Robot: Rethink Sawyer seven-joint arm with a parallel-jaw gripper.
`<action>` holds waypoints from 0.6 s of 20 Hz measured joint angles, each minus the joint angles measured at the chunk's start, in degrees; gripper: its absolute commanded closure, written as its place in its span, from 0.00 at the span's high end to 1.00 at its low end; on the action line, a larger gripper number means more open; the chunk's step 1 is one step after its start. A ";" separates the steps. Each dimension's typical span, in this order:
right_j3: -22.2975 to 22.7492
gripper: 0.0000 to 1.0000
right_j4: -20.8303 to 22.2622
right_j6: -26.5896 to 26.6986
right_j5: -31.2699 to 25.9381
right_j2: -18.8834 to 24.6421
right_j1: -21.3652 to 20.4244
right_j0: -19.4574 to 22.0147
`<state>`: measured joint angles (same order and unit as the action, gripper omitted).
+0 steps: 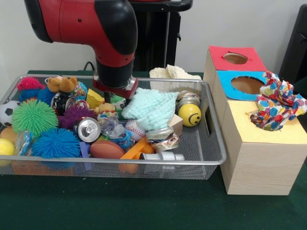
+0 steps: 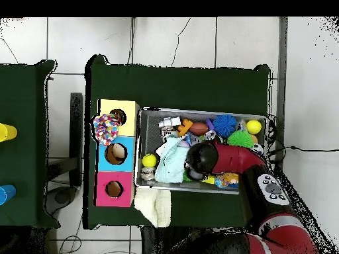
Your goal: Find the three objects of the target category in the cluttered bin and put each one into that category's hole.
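Gripper: cannot tell how it stands; the wrist (image 1: 115,79) is sunk into the clutter at the bin's middle and what lies below it is hidden in both views.
Arm: red and black, it comes down from 12 o'clock in the front view (image 1: 91,24); in the overhead view it enters from 5 o'clock and ends over the bin's middle (image 2: 228,159).
Bin: a wire mesh basket (image 1: 211,148) on the green table (image 1: 144,206), packed with toys.
Pale cloth: a mint-green cloth (image 1: 151,109) lies in the bin just at 3 o'clock of the wrist, touching or nearly touching it.
Yellow ball: a smiley ball (image 1: 190,115) sits at 3 o'clock of the cloth, near the bin's right wall.
Spiky balls: a green one (image 1: 34,117) and a blue one (image 1: 56,143) fill the bin's left part, at 8 o'clock of the wrist.
Can: a silver can (image 1: 88,129) lies top outward between the blue spiky ball and a baseball (image 1: 134,129).
Boxes: a wooden block with three holes stands just right of the bin, with a yellow top (image 1: 268,134) nearest, then blue (image 1: 247,85), then red (image 1: 235,58).
Patterned cloth: a multicoloured dotted cloth (image 1: 276,103) is stuffed in the yellow top's hole, bulging up and out.
White cloth: a cream towel (image 1: 172,73) lies on the table behind the bin, at 3 o'clock of the wrist.
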<state>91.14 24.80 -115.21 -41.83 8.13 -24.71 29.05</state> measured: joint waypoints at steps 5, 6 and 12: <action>-1.03 1.00 -0.01 0.00 0.13 -0.60 0.38 -0.04; -1.33 1.00 -0.01 0.00 0.12 -0.67 0.54 -0.01; -2.28 1.00 0.00 0.00 0.09 -0.86 1.01 0.06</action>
<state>88.86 24.80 -115.21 -41.74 7.27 -23.70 29.11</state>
